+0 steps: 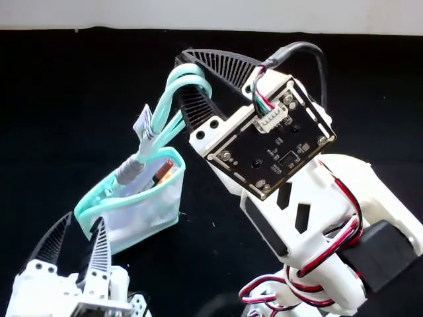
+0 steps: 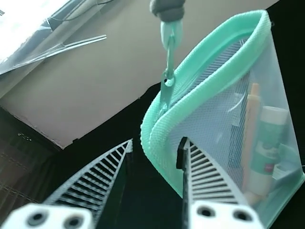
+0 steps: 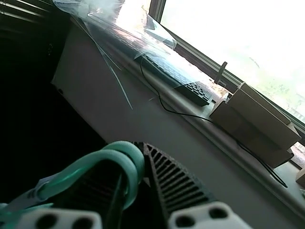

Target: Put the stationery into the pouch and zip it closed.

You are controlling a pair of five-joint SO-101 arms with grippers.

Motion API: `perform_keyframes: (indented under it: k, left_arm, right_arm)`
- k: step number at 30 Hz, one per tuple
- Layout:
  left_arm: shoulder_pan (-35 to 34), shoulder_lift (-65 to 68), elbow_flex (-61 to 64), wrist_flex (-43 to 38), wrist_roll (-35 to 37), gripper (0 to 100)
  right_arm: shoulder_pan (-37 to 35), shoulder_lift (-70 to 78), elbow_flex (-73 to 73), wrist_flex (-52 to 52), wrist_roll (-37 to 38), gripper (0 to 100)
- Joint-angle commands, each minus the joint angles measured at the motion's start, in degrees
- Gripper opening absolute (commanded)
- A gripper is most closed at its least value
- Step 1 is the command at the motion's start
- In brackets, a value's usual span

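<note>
The right arm's gripper (image 1: 183, 74) has its black ribbed fingers clenched on the mint-green looped strap (image 1: 188, 79) of the pouch. In the right wrist view the same strap (image 3: 119, 157) curls between those fingers (image 3: 174, 183). From that strap hangs the translucent mesh pouch with mint-green trim (image 1: 142, 208), tilted over the black counter (image 1: 59, 99); I can't tell whether its lower edge touches the surface. A small white tag (image 1: 143, 123) sticks out from the strap just above the pouch. The pouch's mouth gapes open, the zip not closed, and the mint-green zipper pull (image 1: 129, 173) sits at the end nearest the left gripper. Stationery is already inside: from above, an orange-brown piece (image 1: 164, 173) shows at the rim. Through the mesh in the left wrist view I can make out a slim peach-coloured pen (image 2: 251, 133) and, beside it, a white and green tube (image 2: 267, 148). The left arm's gripper (image 1: 84, 218) is at the low, far end of the pouch with its fingers (image 2: 205, 181) spread apart and holding nothing. The trimmed corner of the pouch (image 2: 159, 138) lies in the gap between them, one finger crossing in front of the mesh.
</note>
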Motion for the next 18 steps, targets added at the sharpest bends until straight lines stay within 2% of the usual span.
perform_keyframes:
  k: [1, 5, 11, 15, 18]
  left_arm:
    - [-0.7, 0.2, 0.7, -0.3, -0.4, 18]
    - [-0.7, 0.2, 0.7, -0.3, -0.3, 18]
    - [-0.7, 0.2, 0.6, -0.2, -0.8, 18]
    - [-3.1, 0.2, 0.8, 0.1, -11.9, 18]
    - [-3.8, 0.1, 0.4, 0.2, -13.8, 18]
  right_arm:
    - [0.7, -1.4, -1.1, 1.3, 1.0, 0.7]
    - [0.5, -1.4, -1.1, 4.9, 4.5, 0.7]
    - [0.5, -1.4, -5.1, 7.0, 4.7, 0.7]
    - [0.7, -1.3, -5.3, 8.1, 4.7, 0.7]
    - [0.7, -1.3, -5.3, 8.3, 4.7, 0.7]
